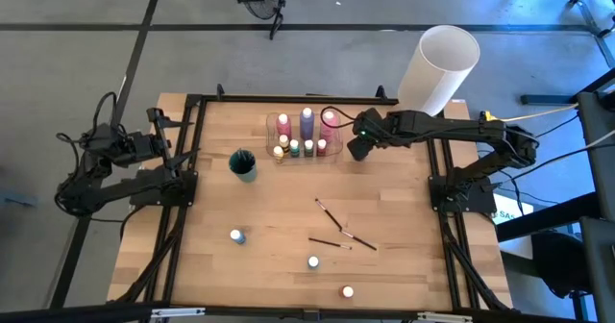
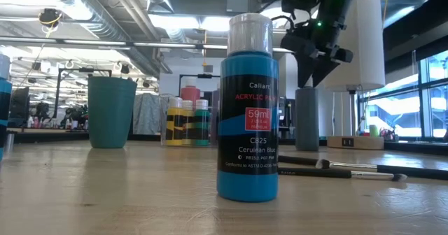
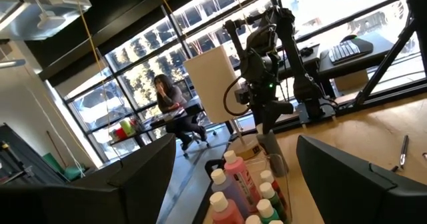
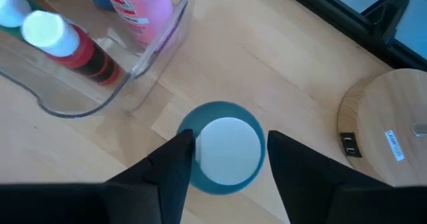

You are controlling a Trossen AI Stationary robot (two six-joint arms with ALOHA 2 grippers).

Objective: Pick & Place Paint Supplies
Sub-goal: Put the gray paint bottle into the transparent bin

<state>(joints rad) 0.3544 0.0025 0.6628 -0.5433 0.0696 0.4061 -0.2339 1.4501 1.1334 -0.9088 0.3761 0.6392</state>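
My right gripper (image 4: 227,161) is open and points down over a grey-blue bottle with a white cap (image 4: 228,151). The bottle stands on the table just right of the clear tray (image 1: 306,138). The fingers stand on either side of its top, and in the low view the fingertips (image 2: 308,77) sit at the top of the grey bottle (image 2: 306,119). The tray holds pink and purple bottles and several small white-capped ones. Three loose bottles (image 1: 237,236), (image 1: 313,261), (image 1: 347,291) and dark-handled brushes (image 1: 332,214), (image 1: 330,241) are on the table. My left gripper (image 3: 233,197) waits open at the table's left edge.
A teal cup (image 1: 243,164) stands left of the tray. The big white cylindrical lamp (image 1: 439,68) stands at the far right corner, its round wooden base (image 4: 387,127) close beside the grey bottle. Black frame rails run along the table's sides. A person sits in the room beyond.
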